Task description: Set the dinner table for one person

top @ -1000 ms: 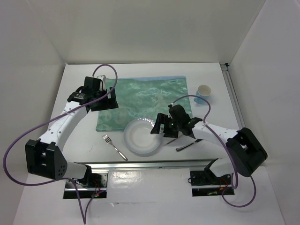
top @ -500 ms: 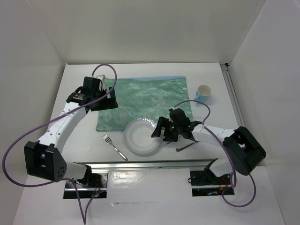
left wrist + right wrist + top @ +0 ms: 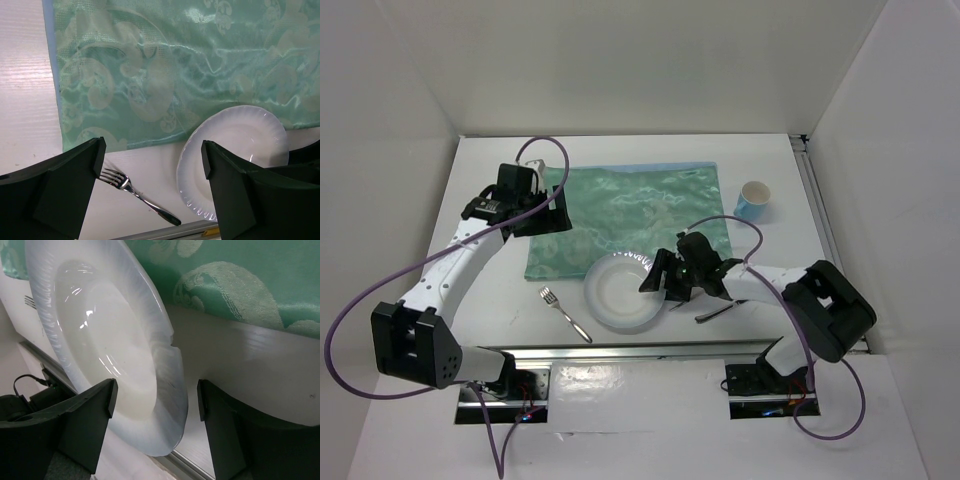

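A white plate lies near the front of the white dinner table, its far rim overlapping the green placemat. My right gripper is open and low at the plate's right rim; in the right wrist view the rim sits between the open fingers. A fork lies left of the plate, also in the left wrist view. A knife and spoon lie under my right arm. My left gripper is open and empty above the placemat's left edge.
A light blue cup stands at the right of the placemat. The metal rail runs along the table's front edge. White walls enclose the table at the back and sides.
My right gripper has lowered and edged left, its open fingers now straddling the plate's right rim. The left arm has not moved.
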### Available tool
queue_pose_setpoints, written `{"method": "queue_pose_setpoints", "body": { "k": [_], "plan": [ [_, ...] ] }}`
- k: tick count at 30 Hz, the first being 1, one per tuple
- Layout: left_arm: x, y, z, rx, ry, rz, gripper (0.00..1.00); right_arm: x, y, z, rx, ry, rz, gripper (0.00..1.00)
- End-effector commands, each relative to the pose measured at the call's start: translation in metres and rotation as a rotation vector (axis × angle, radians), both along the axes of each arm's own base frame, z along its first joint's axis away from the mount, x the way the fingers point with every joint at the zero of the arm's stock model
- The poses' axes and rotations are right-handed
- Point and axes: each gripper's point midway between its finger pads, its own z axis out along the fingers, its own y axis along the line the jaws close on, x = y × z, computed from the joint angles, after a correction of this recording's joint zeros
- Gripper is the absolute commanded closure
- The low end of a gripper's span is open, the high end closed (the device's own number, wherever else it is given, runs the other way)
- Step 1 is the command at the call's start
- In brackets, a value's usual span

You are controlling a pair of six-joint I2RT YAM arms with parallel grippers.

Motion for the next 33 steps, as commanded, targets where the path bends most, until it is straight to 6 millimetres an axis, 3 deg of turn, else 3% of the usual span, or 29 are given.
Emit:
{"method": "queue_pose_setpoints", "body": {
  "k": [1, 11, 13, 20, 25, 30, 33],
  "plan": [
    [0.0, -0.003, 0.011, -0.013, -0.043, -0.011, 0.03, 0.008, 0.004, -0.002, -0.015, -0.015, -0.027, 0.26],
    [-0.002, -0.004, 0.007, -0.012, -0.034, -0.024, 0.03, 0.004, 0.004, -0.011, -0.027, 0.01, -0.038, 0.36],
    [0.0, -0.004, 0.011, -0.014, -0.043, -0.024, 0.03, 0.004, 0.006, -0.009, -0.016, 0.007, -0.032, 0.44],
    [0.001, -0.003, 0.017, -0.011, -0.062, -0.018, 0.02, 0.006, 0.002, -0.008, -0.035, 0.009, -0.061, 0.45],
    [-0.001, -0.002, 0.017, -0.011, -0.063, -0.018, 0.02, 0.006, 0.0, -0.005, -0.041, 0.006, -0.067, 0.57],
    [-0.002, -0.004, 0.017, -0.018, -0.061, -0.024, 0.02, 0.009, -0.001, 0.003, -0.039, -0.008, -0.086, 0.62],
    [-0.002, -0.003, 0.019, -0.012, -0.063, -0.031, 0.02, 0.008, -0.002, 0.005, -0.039, -0.008, -0.086, 0.71]
  ]
}}
